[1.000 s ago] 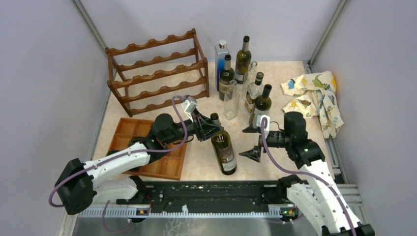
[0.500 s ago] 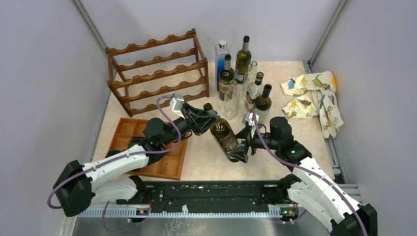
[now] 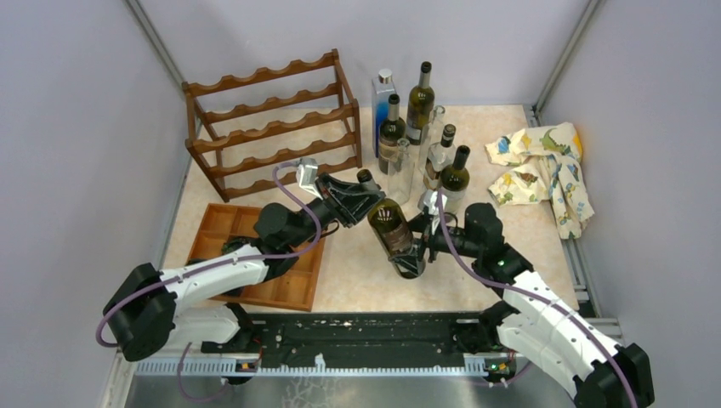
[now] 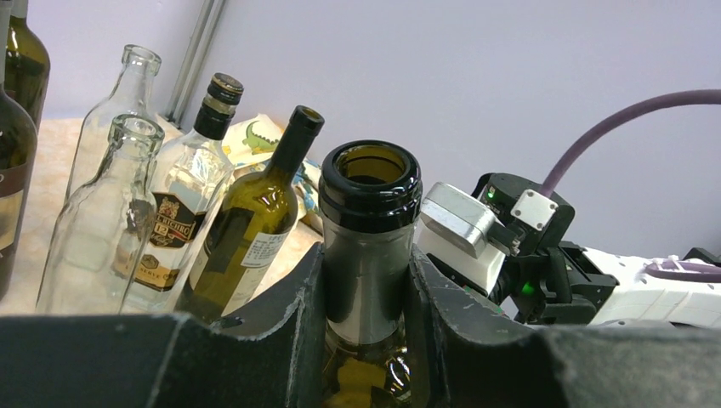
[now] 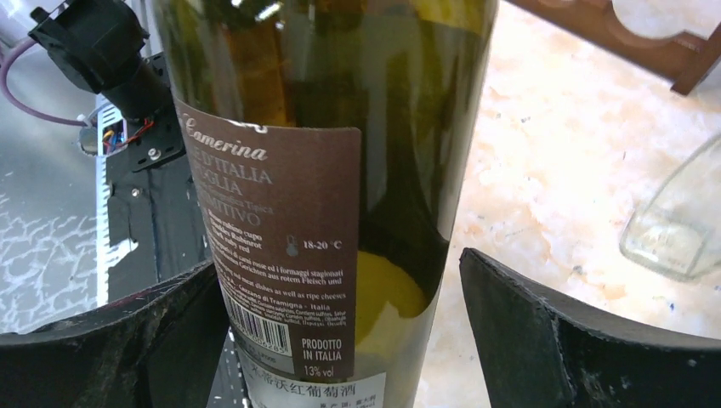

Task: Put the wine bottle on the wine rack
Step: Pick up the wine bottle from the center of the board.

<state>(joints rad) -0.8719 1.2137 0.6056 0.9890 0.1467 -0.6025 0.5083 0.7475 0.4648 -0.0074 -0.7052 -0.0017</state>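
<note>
Clamping the dark green glass wine bottle (image 3: 393,231) by its neck in my left hand (image 3: 353,201), I had it slanted over the beige counter (image 3: 357,285), base between my wide-open, empty right hand's (image 3: 414,253) fingers, the reddish-brown scalloped wooden wine rack (image 3: 272,127) beyond my left hand.

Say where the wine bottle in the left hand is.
In the top view the wine bottle leans at mid-table, neck clamped in the left hand, body inside the open right hand, just in front of the standing bottles.

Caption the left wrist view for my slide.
Left hand gripping the dark green glass wine bottle by its neck.
</note>
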